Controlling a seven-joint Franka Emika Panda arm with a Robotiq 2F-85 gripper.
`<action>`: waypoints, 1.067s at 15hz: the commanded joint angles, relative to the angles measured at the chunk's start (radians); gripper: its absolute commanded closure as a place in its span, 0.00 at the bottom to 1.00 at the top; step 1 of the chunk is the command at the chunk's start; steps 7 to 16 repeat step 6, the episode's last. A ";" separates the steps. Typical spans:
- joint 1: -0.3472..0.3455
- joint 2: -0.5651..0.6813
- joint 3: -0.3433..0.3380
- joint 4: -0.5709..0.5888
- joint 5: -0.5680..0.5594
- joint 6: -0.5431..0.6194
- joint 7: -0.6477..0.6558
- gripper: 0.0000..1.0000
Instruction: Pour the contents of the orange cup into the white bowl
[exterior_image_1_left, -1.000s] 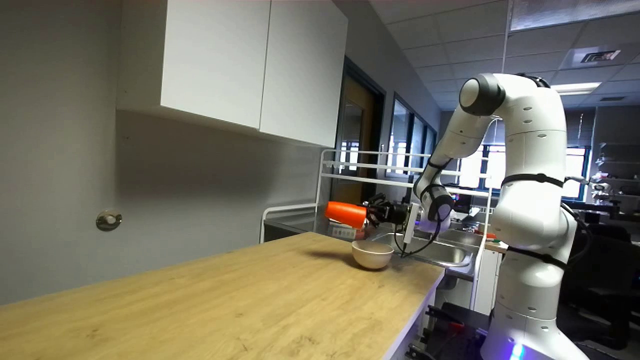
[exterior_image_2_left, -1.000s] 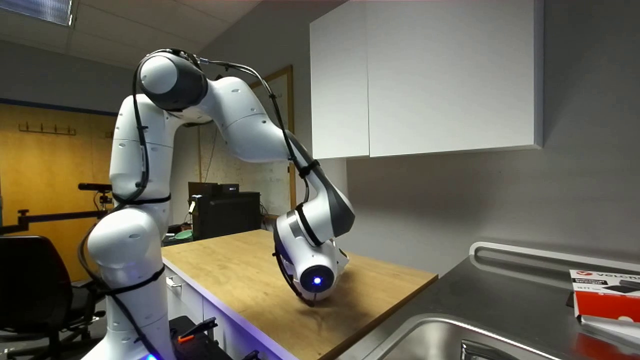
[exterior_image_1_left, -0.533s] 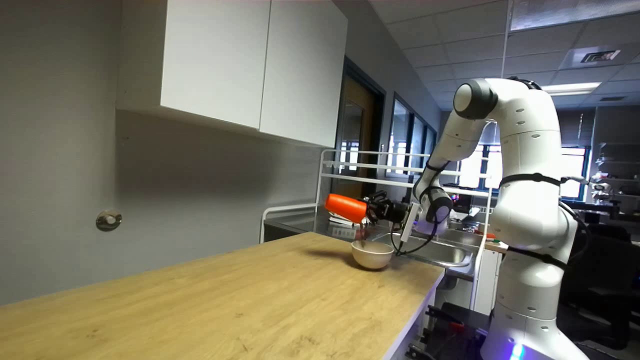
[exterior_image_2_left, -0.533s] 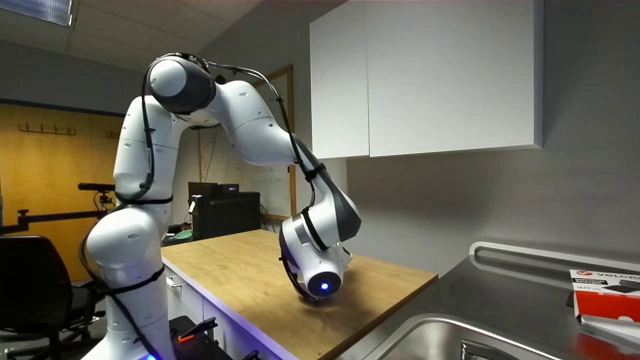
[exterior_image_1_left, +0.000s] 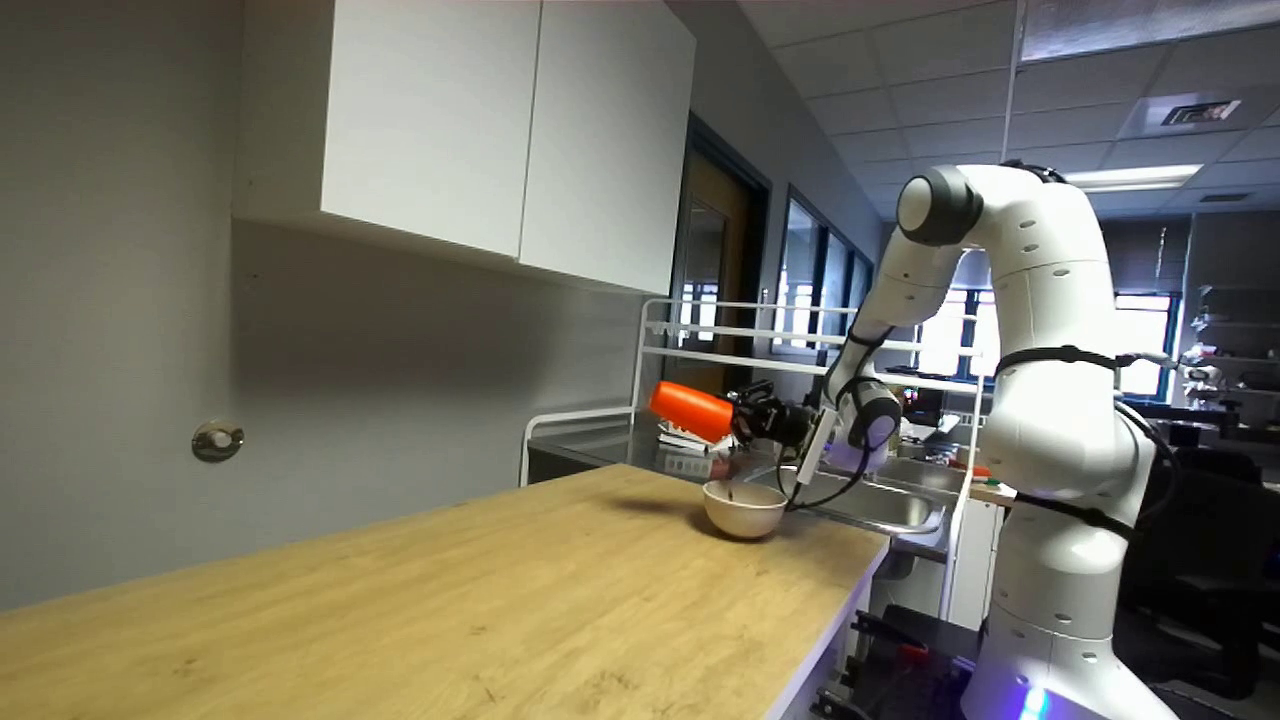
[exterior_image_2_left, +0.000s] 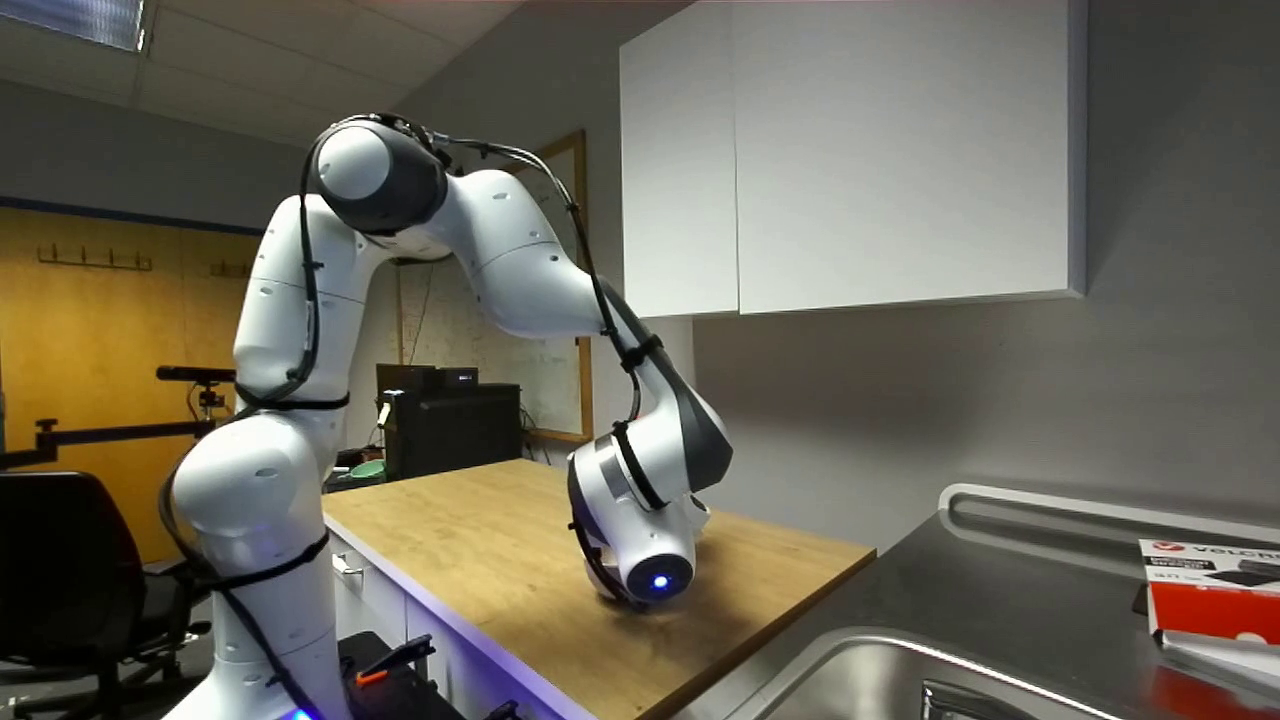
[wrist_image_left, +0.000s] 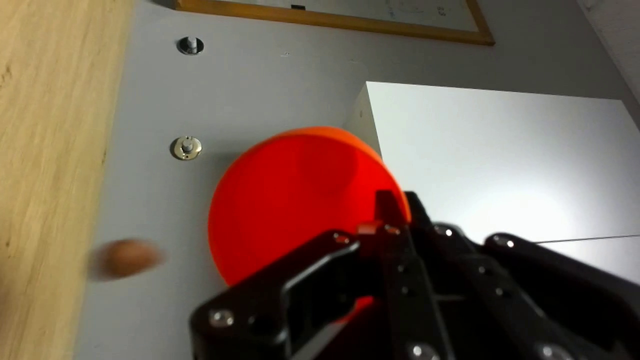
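Note:
The orange cup (exterior_image_1_left: 692, 411) is held tilted in the air, its base up and its mouth down toward my gripper (exterior_image_1_left: 737, 416). In the wrist view I look into the cup (wrist_image_left: 295, 195); no item shows in the visible inside. My gripper (wrist_image_left: 403, 212) is shut on the cup's rim, one finger inside and one outside. A blurred brown item (wrist_image_left: 127, 257) is in the air outside the cup. The white bowl (exterior_image_1_left: 745, 516) stands on the table below the cup's mouth, with a small dark spot at its inner edge. The arm hides cup, bowl and gripper in an exterior view.
The wooden table (exterior_image_1_left: 450, 600) also shows in an exterior view (exterior_image_2_left: 470, 510). A metal sink (exterior_image_2_left: 860, 680) and a red-white box (exterior_image_2_left: 1210, 605) are beyond its end. A white rack (exterior_image_1_left: 735, 361) stands behind the bowl. White cabinets (exterior_image_1_left: 430, 130) hang above.
The cup has tipped further, its base rising and its mouth pointing more downward. Brown contents fell from the cup toward the bowl. The arm's elbow has sunk a little; the bowl has not moved.

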 joint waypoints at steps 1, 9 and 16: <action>-0.001 0.021 -0.007 0.029 -0.001 -0.035 -0.019 0.98; 0.000 0.030 -0.011 0.042 -0.019 -0.037 -0.043 0.98; 0.000 0.030 -0.011 0.042 -0.019 -0.037 -0.043 0.98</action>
